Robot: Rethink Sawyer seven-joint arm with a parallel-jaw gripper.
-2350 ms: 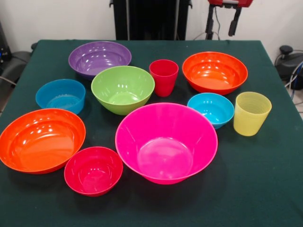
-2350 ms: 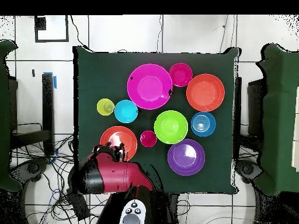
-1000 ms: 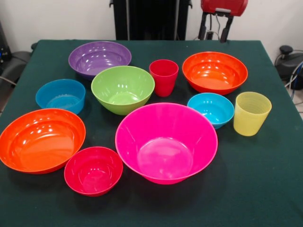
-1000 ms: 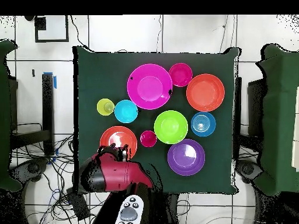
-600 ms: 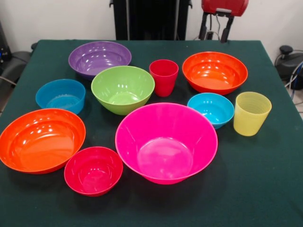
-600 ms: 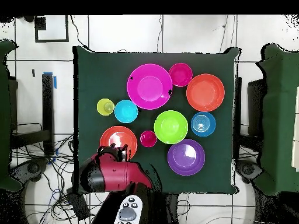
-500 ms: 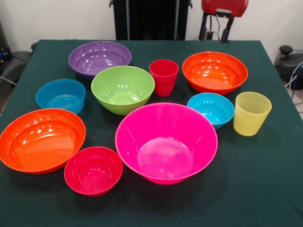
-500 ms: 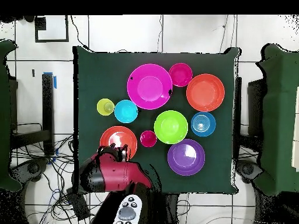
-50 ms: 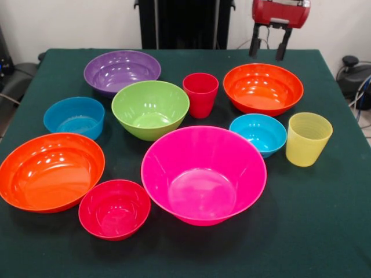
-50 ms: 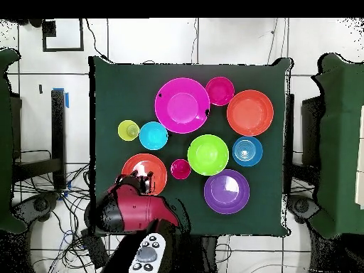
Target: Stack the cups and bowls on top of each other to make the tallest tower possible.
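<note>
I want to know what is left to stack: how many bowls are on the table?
8, all separate: purple, green, two orange, two blue, pink and small red. None looks hidden.

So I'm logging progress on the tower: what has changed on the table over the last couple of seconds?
Only the red and black gripper moved: it has come down and forward, open and empty, above the far edge of the glossy orange plastic bowl beside the glossy red plastic cup. Nothing was grasped or released. All bowls and cups stayed put, still unstacked.
</note>
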